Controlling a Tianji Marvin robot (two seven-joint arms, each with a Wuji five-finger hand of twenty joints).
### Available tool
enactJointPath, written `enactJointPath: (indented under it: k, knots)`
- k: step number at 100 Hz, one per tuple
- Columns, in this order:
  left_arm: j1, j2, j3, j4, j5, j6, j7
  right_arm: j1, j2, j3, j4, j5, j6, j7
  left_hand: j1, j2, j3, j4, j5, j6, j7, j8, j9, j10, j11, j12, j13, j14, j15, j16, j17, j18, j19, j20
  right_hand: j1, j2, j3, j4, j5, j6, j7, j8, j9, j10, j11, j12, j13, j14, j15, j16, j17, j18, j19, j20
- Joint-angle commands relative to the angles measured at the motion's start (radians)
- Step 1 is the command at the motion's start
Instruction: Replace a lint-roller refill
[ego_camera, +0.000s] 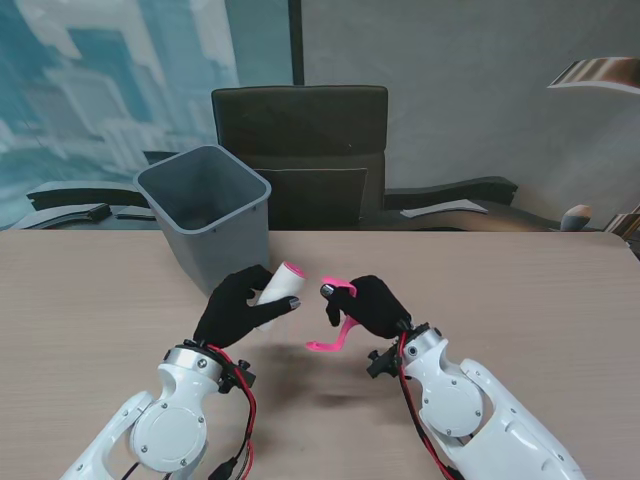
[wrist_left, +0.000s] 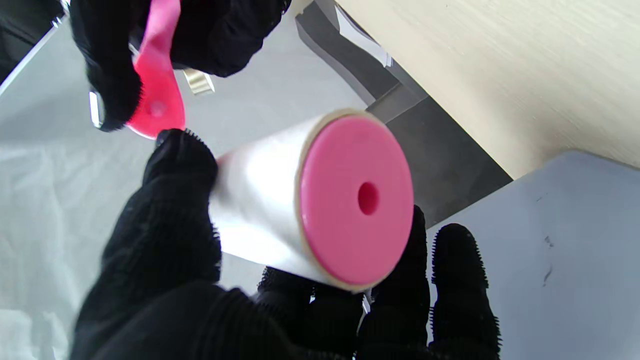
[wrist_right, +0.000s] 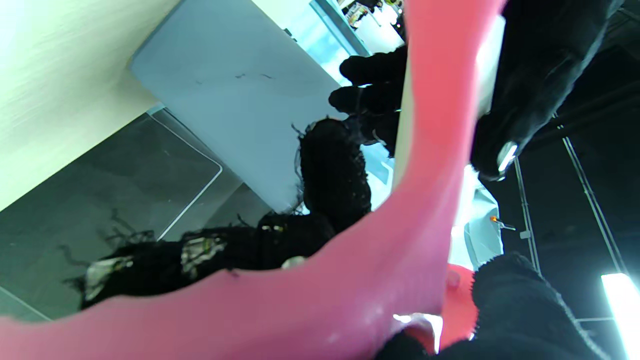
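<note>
My left hand (ego_camera: 240, 305), in a black glove, is shut on a white lint-roller refill (ego_camera: 279, 288) with a pink end cap (wrist_left: 356, 200) that has a small centre hole. The roll is lifted off the table and tilted, its pink end pointing up and away from me. My right hand (ego_camera: 372, 305), also gloved, is shut on the bare pink roller handle (ego_camera: 338, 322), held in the air just right of the roll. The handle (wrist_right: 410, 240) fills the right wrist view, and its tip (wrist_left: 157, 95) shows in the left wrist view. Roll and handle are apart.
A grey waste bin (ego_camera: 207, 205) stands on the wooden table (ego_camera: 100, 300) just beyond my left hand. A dark office chair (ego_camera: 300, 150) sits behind the table's far edge. Bare tabletop (ego_camera: 540, 290) lies to the right.
</note>
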Motion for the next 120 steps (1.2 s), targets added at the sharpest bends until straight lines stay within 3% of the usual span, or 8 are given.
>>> enactJointPath:
  k: [1, 15, 37, 39, 43, 120]
  knots:
    - [0.003, -0.02, 0.0, -0.019, -0.003, 0.001, 0.009, -0.005, -0.02, -0.012, -0.013, -0.007, -0.014, -0.01, 0.204, 0.15, 0.102, 0.049, 0.033, -0.177, 0.22, 0.065, -0.026, -0.047, 0.022, 0.039, -0.014, -0.036, 0.023, 0.015, -0.019, -0.038, 0.02, -0.011, -0.004, 0.073, -0.036, -0.017, 0.054, 0.095, 0.006, -0.005, 0.064, 0.067, 0.084, 0.013, -0.007, -0.297, 0.165, 0.028, 0.047, -0.217, 0.184, 0.008]
    - [0.009, -0.034, 0.005, -0.041, -0.073, 0.035, 0.03, -0.004, -0.031, -0.034, -0.015, -0.008, -0.017, -0.046, 0.223, 0.165, 0.075, 0.048, 0.017, -0.175, 0.226, 0.072, -0.044, -0.051, 0.035, 0.042, -0.028, -0.044, 0.027, 0.018, -0.032, -0.049, 0.017, -0.01, 0.021, 0.091, -0.041, -0.016, 0.064, 0.096, 0.013, -0.003, 0.063, 0.066, 0.089, 0.017, -0.007, -0.293, 0.167, 0.03, 0.048, -0.216, 0.184, 0.013]
    - [0.008, -0.033, 0.028, -0.042, -0.11, 0.014, 0.012, 0.016, -0.039, -0.066, -0.003, 0.009, 0.002, -0.051, 0.226, 0.171, 0.059, 0.047, 0.013, -0.185, 0.227, 0.073, -0.045, -0.055, 0.039, 0.042, -0.027, -0.045, 0.029, 0.018, -0.031, -0.052, 0.018, -0.008, 0.062, 0.096, -0.075, -0.014, 0.067, 0.096, 0.02, -0.002, 0.063, 0.064, 0.091, 0.02, -0.007, -0.297, 0.166, 0.033, 0.048, -0.218, 0.184, 0.017]
    - [0.007, -0.033, 0.03, -0.043, -0.113, 0.012, 0.011, 0.017, -0.039, -0.067, -0.003, 0.01, 0.004, -0.051, 0.227, 0.172, 0.059, 0.047, 0.013, -0.185, 0.227, 0.073, -0.045, -0.055, 0.039, 0.042, -0.028, -0.045, 0.029, 0.018, -0.03, -0.052, 0.018, -0.008, 0.136, 0.121, -0.183, -0.004, 0.065, 0.097, 0.026, -0.003, 0.063, 0.064, 0.091, 0.024, -0.006, -0.297, 0.164, 0.038, 0.048, -0.22, 0.184, 0.018]
    - [0.006, -0.033, 0.034, -0.043, -0.118, 0.01, 0.007, 0.019, -0.04, -0.07, -0.002, 0.012, 0.006, -0.052, 0.227, 0.172, 0.057, 0.047, 0.013, -0.186, 0.227, 0.073, -0.045, -0.056, 0.039, 0.041, -0.028, -0.047, 0.029, 0.018, -0.03, -0.053, 0.018, -0.008, 0.162, 0.126, -0.219, 0.0, 0.066, 0.099, 0.025, -0.005, 0.063, 0.064, 0.09, 0.025, -0.006, -0.298, 0.164, 0.039, 0.048, -0.22, 0.184, 0.018]
    - [0.01, -0.027, 0.06, -0.056, -0.19, 0.034, -0.052, 0.01, -0.035, -0.047, -0.014, -0.022, 0.006, -0.061, 0.236, 0.173, 0.042, 0.052, 0.021, -0.172, 0.227, 0.071, -0.035, -0.054, 0.04, 0.038, -0.018, -0.043, 0.031, 0.018, -0.025, -0.047, 0.019, -0.005, 0.225, 0.088, -0.215, 0.013, 0.056, 0.1, 0.014, -0.007, 0.063, 0.054, 0.094, 0.023, -0.006, -0.313, 0.163, 0.037, 0.049, -0.231, 0.184, 0.012]
